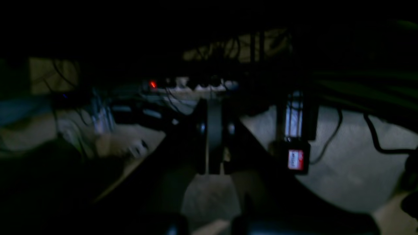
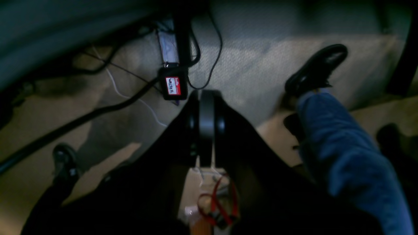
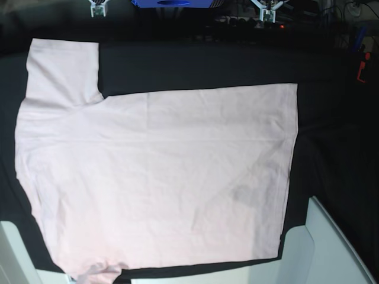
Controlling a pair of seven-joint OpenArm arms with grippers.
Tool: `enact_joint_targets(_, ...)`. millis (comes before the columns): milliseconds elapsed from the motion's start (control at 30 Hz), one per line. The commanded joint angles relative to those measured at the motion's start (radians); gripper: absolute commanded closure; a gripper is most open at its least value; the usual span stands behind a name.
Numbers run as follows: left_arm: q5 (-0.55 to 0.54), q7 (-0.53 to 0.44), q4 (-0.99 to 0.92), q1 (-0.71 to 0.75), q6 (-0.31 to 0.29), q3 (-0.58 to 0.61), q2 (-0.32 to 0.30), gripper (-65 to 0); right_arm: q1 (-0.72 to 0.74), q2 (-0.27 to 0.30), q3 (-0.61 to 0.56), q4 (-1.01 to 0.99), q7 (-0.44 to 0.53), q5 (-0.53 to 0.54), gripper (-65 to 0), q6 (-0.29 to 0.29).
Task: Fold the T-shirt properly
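Black cloth-covered table (image 3: 207, 65) in base view carries the pale pink cotton T-shirt (image 3: 160, 177), spread flat; wrist views show floor and each closed, empty gripper: left gripper (image 1: 214, 166), right gripper (image 2: 206, 160).

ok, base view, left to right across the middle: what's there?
T-shirt neck end → T-shirt body → its hem edge → bare black table cloth.
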Motion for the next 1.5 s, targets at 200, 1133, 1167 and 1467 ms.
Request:
enact_joint_targets(200, -0.001, -0.015, 0.289, 0.129, 0.007, -0.002, -0.041, 0.0, -0.099, 0.005, 0.005, 0.381, -0.252, 0.002, -0.1, -0.004)
enact_joint_targets(1133, -0.001, -0.006, 0.604, 0.101, 0.008, -0.277, -0.041, 0.0, 0.248, -0.032, 0.737, 0.651, -0.465, 0.068, -6.2, 0.553)
enact_joint_targets(1167, 0.001, -0.006, 0.604, 0.096, 0.007, -0.277, -0.041, 0.0, 0.26, -0.032, 0.758, 0.651, -0.478, 0.07, -12.0, 0.592)
enact_joint_targets(1467, 0.001, -0.006, 0.604, 0.09, 0.005, -0.277, -0.041, 0.0, 0.404, -0.051, 0.982, 0.534, -0.571, 0.07, -54.7, 0.702)
